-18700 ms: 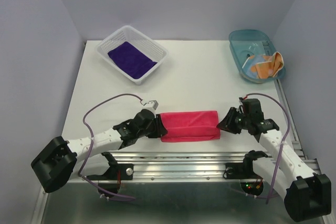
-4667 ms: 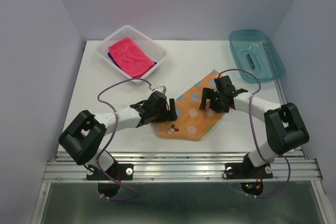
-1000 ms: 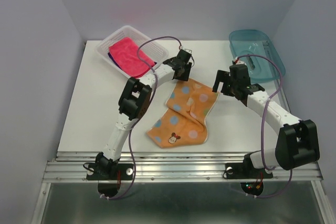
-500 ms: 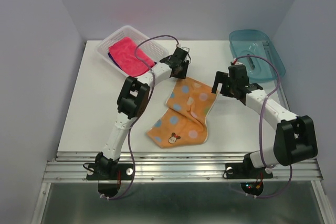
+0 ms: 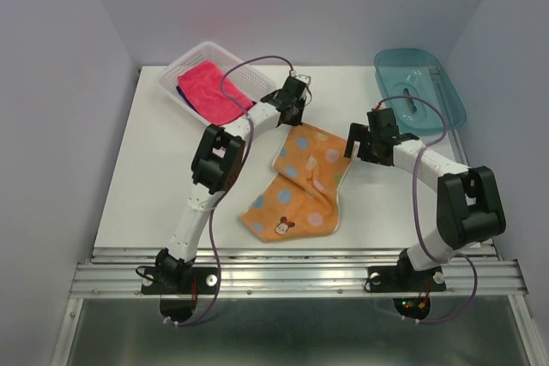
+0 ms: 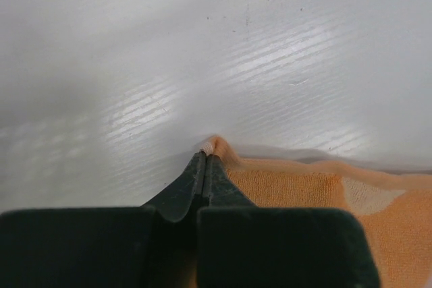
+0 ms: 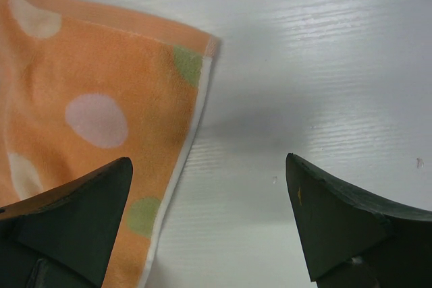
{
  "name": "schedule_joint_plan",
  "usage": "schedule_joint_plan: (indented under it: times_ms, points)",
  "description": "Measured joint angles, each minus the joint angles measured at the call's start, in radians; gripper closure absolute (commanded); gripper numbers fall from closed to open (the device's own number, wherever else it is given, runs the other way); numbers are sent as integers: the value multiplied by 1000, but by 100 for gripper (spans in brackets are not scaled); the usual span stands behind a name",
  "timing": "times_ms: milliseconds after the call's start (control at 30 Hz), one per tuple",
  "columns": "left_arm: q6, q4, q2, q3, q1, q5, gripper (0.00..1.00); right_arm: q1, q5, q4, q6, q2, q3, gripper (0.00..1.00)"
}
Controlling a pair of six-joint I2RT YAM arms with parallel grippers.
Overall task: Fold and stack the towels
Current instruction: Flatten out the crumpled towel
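Note:
The orange towel (image 5: pixel 302 184), with pastel spots and a small cartoon print (image 5: pixel 281 227), lies rumpled and partly doubled over at the middle of the table. At its far left corner, my left gripper (image 5: pixel 292 117) is shut on the hem; the left wrist view shows the corner (image 6: pixel 213 145) pinched between the closed jaws (image 6: pixel 204 160). My right gripper (image 5: pixel 352 148) hovers open at the far right corner, its jaws (image 7: pixel 208 163) straddling the towel's edge (image 7: pixel 101 106) with nothing held. The pink-red towel (image 5: pixel 211 90) lies folded in the basket, with a sliver of the dark purple towel (image 5: pixel 182 92) under it.
The white basket (image 5: pixel 174 72) stands at the back left. A teal tray (image 5: pixel 439 99) sits at the back right, just behind the right arm. Side walls close in the table on both sides.
My left gripper has shut on the orange towel's far left corner. My right gripper has shifted a little left and nearer, still open.

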Motion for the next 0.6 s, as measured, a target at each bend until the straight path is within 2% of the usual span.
schedule_joint_plan:
  times_ms: [133,267,367,567,600]
  points:
    - [-1,37,-3,-23,-8,-33,100,-10,32,-2,-6,70,48,0]
    - [-6,135,-51,-133,-12,-49,100,-16,47,1,-17,148,117,1]
    - [-11,166,-76,-180,-12,-61,100,-19,54,2,-29,203,163,7]
    - [-18,182,-82,-195,-13,-74,100,-19,61,2,-50,288,237,28]
    - [-18,186,-84,-199,-13,-74,100,-19,63,2,-51,298,244,36]
